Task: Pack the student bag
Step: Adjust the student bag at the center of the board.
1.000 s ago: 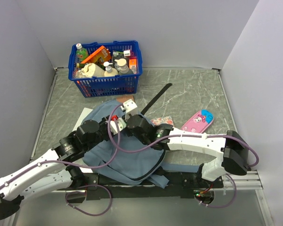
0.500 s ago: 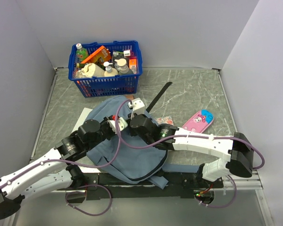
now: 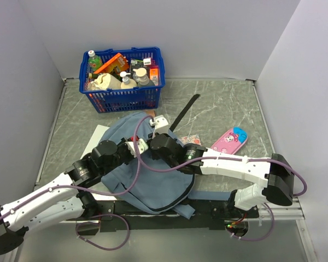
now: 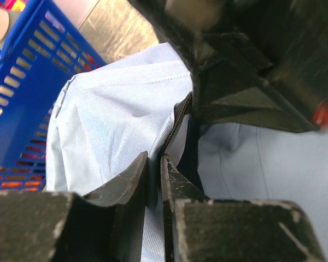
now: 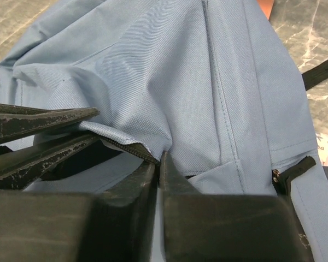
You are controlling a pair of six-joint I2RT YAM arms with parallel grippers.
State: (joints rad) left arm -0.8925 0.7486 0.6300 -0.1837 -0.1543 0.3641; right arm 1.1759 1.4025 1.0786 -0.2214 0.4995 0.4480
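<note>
You're nipping the student bag [image 3: 153, 188] by its zipper lip mid-frame in narrow left jaws, right jaws nearly touching, grip unclear, so be spreading the mouth slowly.

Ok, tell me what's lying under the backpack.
A white sheet, maybe a book, pokes out from under the backpack at its left edge. How far it runs underneath, and whether anything else lies beneath, cannot be seen: the fabric covers the rest.
</note>
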